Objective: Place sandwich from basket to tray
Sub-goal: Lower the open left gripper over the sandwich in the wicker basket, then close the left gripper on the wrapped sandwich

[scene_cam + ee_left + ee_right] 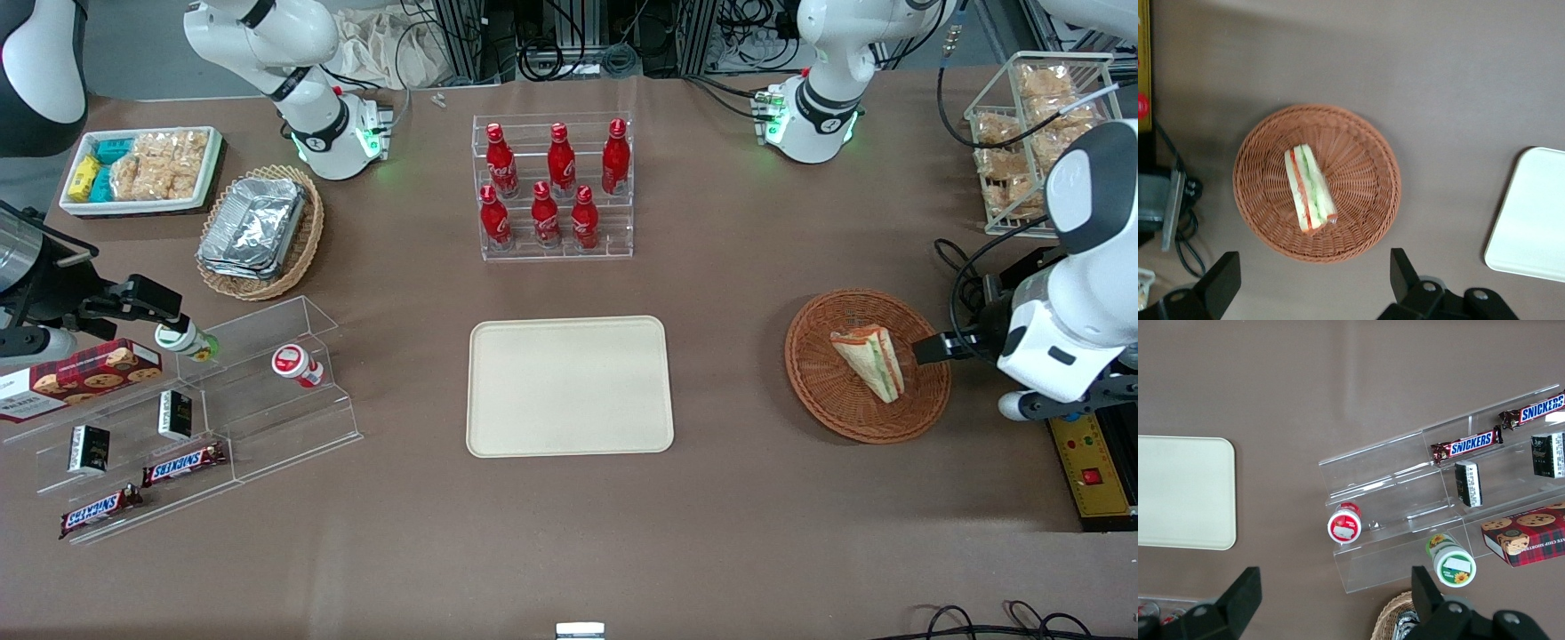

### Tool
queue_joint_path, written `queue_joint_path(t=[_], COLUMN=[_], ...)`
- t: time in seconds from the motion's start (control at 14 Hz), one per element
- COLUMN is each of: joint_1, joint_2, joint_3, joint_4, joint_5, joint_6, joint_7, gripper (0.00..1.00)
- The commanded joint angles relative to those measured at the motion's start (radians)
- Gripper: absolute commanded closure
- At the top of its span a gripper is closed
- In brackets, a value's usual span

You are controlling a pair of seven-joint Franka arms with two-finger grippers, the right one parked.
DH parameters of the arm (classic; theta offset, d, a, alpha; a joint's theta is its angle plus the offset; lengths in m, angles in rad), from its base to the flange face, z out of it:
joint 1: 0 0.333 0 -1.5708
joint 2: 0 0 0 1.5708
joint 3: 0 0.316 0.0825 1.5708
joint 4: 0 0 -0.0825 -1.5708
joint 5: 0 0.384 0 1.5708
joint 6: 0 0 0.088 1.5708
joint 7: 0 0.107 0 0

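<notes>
The sandwich (871,360) lies in the round reddish-brown basket (827,400), toward the working arm's end of the table. It is a pale wedge with green and orange-red filling. The cream tray (569,387) lies flat at the table's middle with nothing on it. My left gripper (941,347) hovers over the basket's rim on the working arm's side, open and holding nothing. In the left wrist view the sandwich (1310,189) sits mid-basket (1365,167), the gripper (1313,283) is wide open just outside the rim, and the tray's corner (1531,213) shows.
A clear rack of red bottles (553,187) stands farther from the camera than the tray. A wire rack of snacks (1031,133), cables (960,267) and a yellow control box (1093,471) are near the working arm. Acrylic shelves (196,418) lie toward the parked arm's end.
</notes>
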Motion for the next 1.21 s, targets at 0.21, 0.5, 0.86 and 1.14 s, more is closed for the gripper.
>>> queue_joint_path(t=[0.21,0.5,0.86,1.14], joint_1=[-0.006,0.004,0.006,0.006], joint_2=[-0.043,-0.079,-0.082,-0.079], joint_3=[-0.001,0.006,0.038,0.068], joint_4=[-0.210,-0.467,-0.603,-0.702], joint_5=[0.012,0.014,0.025,0.029], joint_6=[0.118,0.367,0.485,0.633], joint_7=[-0.361,-0.418,-0.416,-0.416], gripper=[0.01,0.00,0.00,0.00])
